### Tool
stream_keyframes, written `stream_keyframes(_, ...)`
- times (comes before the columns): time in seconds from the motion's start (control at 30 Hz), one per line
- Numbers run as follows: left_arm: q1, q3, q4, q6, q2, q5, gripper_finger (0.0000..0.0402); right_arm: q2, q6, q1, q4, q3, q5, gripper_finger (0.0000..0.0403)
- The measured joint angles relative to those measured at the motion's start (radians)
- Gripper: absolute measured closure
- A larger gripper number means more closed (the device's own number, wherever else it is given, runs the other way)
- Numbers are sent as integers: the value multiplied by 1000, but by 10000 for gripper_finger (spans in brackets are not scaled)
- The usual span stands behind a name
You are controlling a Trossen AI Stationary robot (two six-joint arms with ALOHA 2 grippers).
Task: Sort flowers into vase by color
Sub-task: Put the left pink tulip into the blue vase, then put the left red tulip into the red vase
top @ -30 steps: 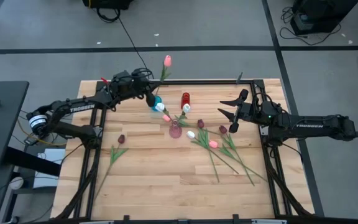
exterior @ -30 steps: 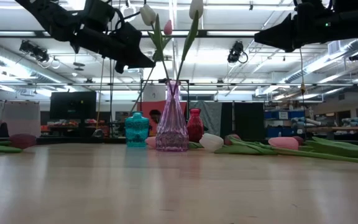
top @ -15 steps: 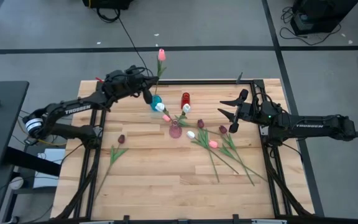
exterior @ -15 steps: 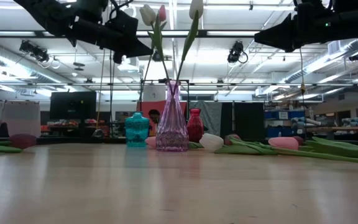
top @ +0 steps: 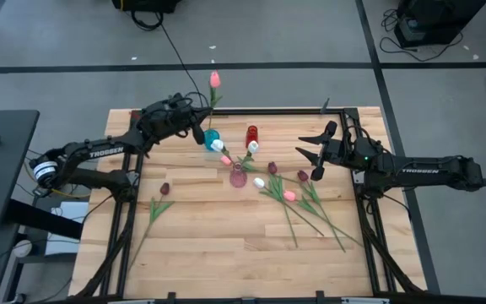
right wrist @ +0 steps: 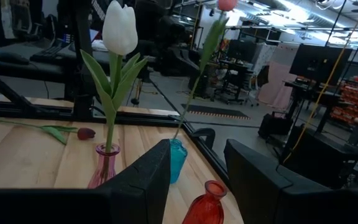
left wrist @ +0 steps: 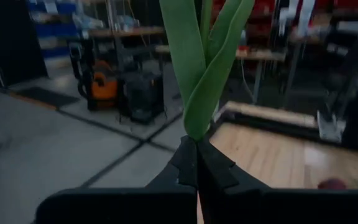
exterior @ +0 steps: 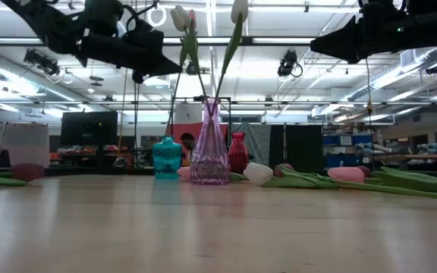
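Observation:
My left gripper (top: 202, 133) hangs over the table's far left part, beside the teal vase (top: 213, 138), shut on a pink tulip (top: 215, 78). That tulip's stem runs down to the teal vase's mouth (right wrist: 177, 142); whether its end is inside, I cannot tell. The pink glass vase (top: 238, 176) holds two white tulips (right wrist: 119, 28). A red vase (top: 251, 135) stands at the far middle. My right gripper (top: 310, 157) hovers open to the right of the vases, touching nothing. Loose tulips (top: 289, 195) lie flat on the table. My left gripper pinches the pink tulip's stem (left wrist: 197, 138) between its two fingers, just below where the green leaves (left wrist: 194, 68) spread. The fingers come from the table's left and lie across the stem. The flower stands nearly upright, head (exterior: 192, 15) high above the gripper.
Several loose pink, white and maroon tulips (top: 302, 176) lie in a bunch right of the pink vase, stems pointing toward the near edge. One maroon tulip (top: 164, 187) lies alone on the left. The near half of the table (top: 226, 262) is bare wood.
My left gripper has moved a little toward the table's left and far edges and upward, still shut on the stem. The pink tulip has tipped toward upright, its head rising and swinging left over the teal vase.

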State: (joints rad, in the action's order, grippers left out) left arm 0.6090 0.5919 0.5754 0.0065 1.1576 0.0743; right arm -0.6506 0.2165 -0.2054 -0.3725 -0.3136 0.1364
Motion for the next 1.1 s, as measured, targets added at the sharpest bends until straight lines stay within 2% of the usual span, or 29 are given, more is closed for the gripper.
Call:
stream_keyframes(0.13,0,-73,117,-30,0,-12,401,0,0,0,0,0,0,238)
stream_keyframes(0.33,-9,-137,122,-54,0,-15,400,0,0,0,0,0,0,238)
stream_keyframes(0.5,-31,-180,113,-82,0,-15,384,0,-2,0,0,0,0,238)
stream_keyframes(0.63,-52,-192,45,-93,0,-22,354,0,3,0,0,0,0,238)
stream_keyframes(0.83,-61,-192,-78,-136,0,-104,280,0,3,0,-3,0,0,238)
stream_keyframes(0.93,-61,-192,-145,-140,-5,-108,251,0,-4,0,-10,0,0,238)
stream_keyframes(1.1,-74,-192,-219,-88,-45,-115,230,0,-15,0,-12,0,0,238)
